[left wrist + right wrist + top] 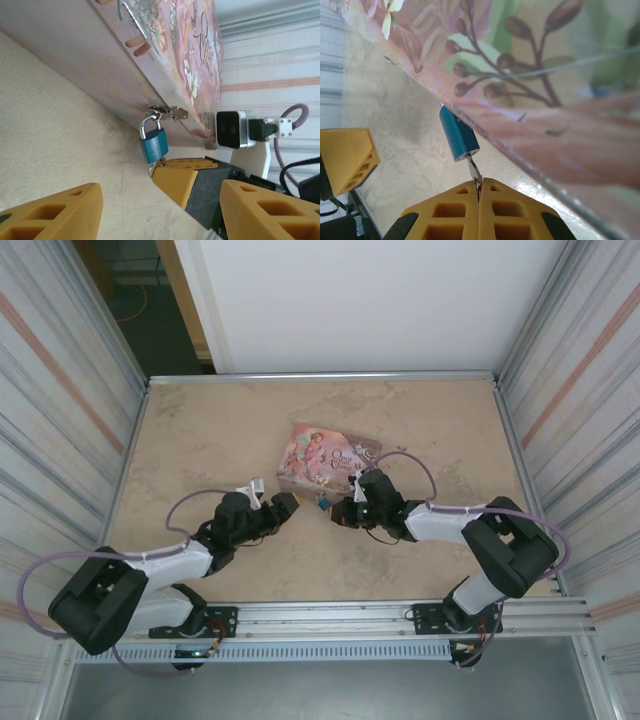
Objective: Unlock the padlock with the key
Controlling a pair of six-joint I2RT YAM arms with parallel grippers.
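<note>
Padlock [152, 143], hidden parts: the top of its shackle is threaded through a small silvery latch [165, 111]. In the right wrist view the shackle is cut off behind the tin's edge. From overhead the padlock is a tiny blue speck, hard to make out.
Key [473, 170], hidden parts: a thin pale sliver, most of it buried between the right fingers. Its tip meets the padlock's underside, but how deep it sits cannot be told.
Tin [325, 458], hidden parts: cut off in both wrist views.
Count: one padlock, one key, one tin, two grippers.
Padlock look: teal-blue body, thin silvery shackle, far smaller than the pink illustrated tin.
Padlock place: hangs against the tin's near side wall, mid-table [200, 440], between the two grippers.
Right gripper [479, 186]: fingers pressed together, pinching the key, just near and right of the padlock.
Left gripper [287, 502]: orange fingers spread wide, holding nothing, near the padlock's left, not touching it.
</note>
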